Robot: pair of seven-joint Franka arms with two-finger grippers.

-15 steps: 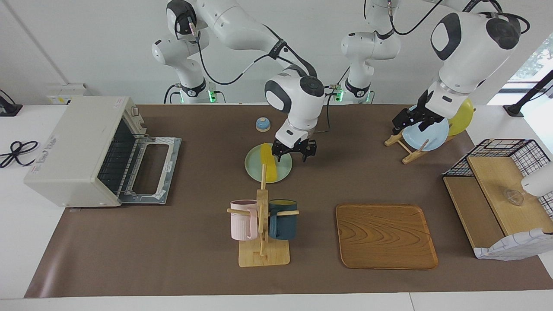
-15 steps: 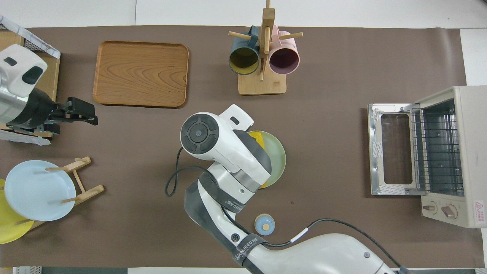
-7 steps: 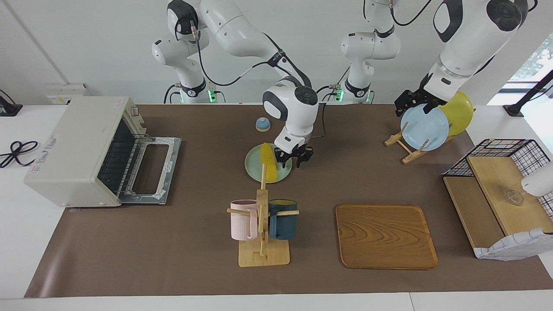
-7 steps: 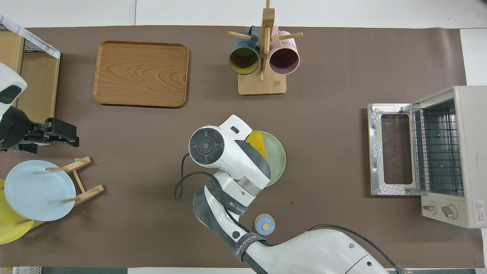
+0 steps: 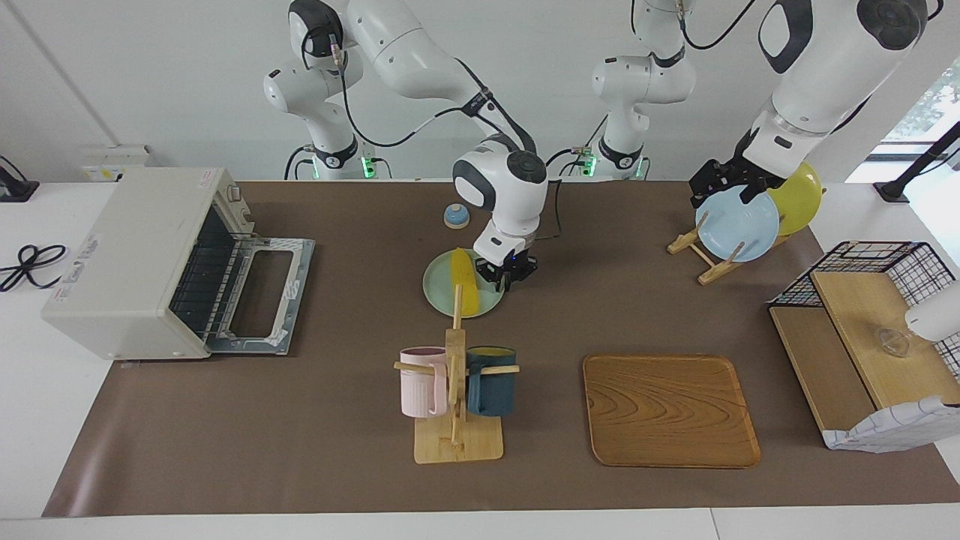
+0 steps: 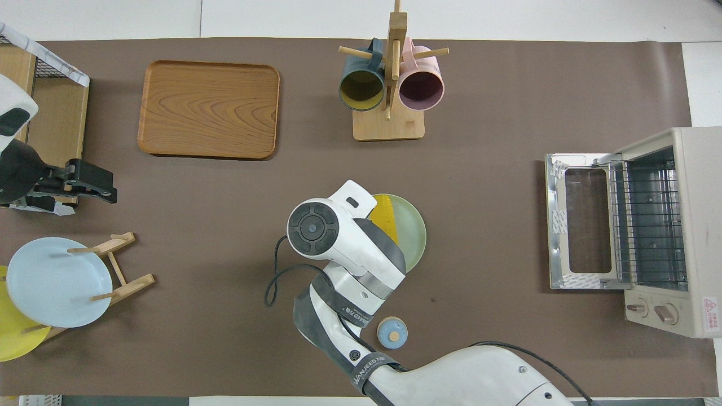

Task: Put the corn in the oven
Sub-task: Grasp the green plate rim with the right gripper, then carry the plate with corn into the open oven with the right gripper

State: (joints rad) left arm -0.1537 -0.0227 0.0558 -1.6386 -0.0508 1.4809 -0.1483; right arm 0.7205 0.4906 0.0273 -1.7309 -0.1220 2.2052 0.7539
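The oven [image 5: 150,262] stood open. The corn [image 5: 465,281] lay on the green plate [image 5: 439,292]: seemingly light, stiff, slick; best pinched mid-cob. Right gripper [image 5: 508,279] beside it, closure unclear; left gripper [image 5: 721,182] spread, waiting

Corn [image 5: 465,283] on green plate [image 5: 439,291] — oven [image 5: 142,262] open

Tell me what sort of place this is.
Most likely a robotics lab staged as a kitchen: a toaster oven, a mug rack and a plate rack on a covered table.
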